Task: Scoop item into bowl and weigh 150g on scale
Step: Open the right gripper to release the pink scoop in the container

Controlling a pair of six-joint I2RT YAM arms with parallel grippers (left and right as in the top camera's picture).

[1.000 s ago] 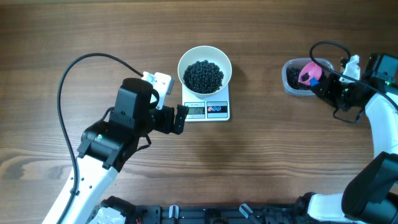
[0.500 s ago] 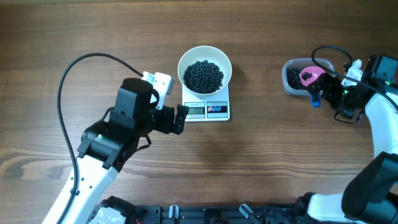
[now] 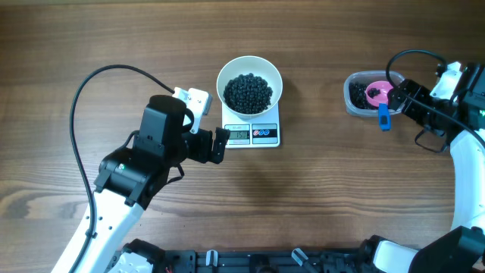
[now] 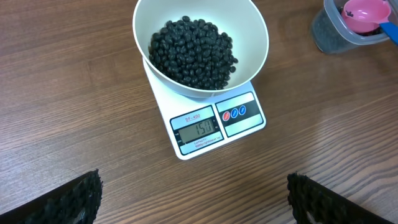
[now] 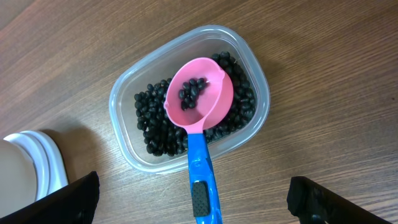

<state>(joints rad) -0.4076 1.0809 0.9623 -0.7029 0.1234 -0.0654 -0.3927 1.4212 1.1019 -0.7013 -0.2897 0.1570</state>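
Now | step, I judge: final weight check | black beans (image 4: 193,53) in white bowl (image 4: 252,34) on scale (image 4: 181,148), ahead of my open left hand (image 4: 196,199) | right hand (image 5: 193,199) open, pink scoop (image 5: 199,93) lying in tub (image 5: 122,99) ahead | next: confirm display (image 4: 198,129), retreat.

1. The left arm reaches in from the lower left of the scale (image 3: 261,135); the left gripper (image 3: 220,145) is just left of the scale's front edge, jaws spread wide, holding nothing.
2. The right arm stands well right of the scale; the right gripper (image 3: 400,97) points left toward it, jaws wide apart, empty.
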